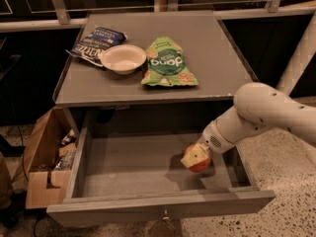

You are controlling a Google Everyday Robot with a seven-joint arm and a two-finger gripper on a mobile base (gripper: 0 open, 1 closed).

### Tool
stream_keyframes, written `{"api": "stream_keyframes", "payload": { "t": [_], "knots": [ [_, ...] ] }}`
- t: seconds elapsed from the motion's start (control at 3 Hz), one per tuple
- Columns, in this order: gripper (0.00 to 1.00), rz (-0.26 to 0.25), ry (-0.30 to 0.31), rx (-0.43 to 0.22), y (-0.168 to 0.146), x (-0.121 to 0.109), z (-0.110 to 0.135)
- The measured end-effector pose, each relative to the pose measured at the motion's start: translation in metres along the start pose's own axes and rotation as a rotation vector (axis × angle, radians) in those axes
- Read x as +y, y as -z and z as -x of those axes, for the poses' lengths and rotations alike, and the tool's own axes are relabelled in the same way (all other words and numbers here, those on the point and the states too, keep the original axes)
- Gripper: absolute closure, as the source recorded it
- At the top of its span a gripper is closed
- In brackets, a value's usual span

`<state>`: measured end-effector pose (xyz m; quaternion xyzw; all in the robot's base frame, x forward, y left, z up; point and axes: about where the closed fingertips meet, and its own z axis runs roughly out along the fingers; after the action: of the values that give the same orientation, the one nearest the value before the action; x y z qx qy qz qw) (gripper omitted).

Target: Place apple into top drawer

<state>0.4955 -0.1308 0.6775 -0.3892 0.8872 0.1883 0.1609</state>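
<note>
Grey cabinet [212, 58] with its top drawer [128, 168] pulled out.
The gripper [194, 158] holds the apple [203, 165] tight inside the drawer, near its right wall. A white bowl [123, 58], a green bag [168, 63] and a blue bag [94, 41] lie on top.
</note>
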Motion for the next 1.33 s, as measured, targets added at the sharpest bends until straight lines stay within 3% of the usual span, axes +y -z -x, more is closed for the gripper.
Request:
{"api": "stream_keyframes", "payload": {
  "t": [0.67, 1.33],
  "knots": [
    [1.00, -0.078, -0.121, -0.013, -0.040, -0.005, -0.008],
    [1.00, -0.124, -0.205, 0.003, -0.061, -0.012, -0.019]
  ]
}}
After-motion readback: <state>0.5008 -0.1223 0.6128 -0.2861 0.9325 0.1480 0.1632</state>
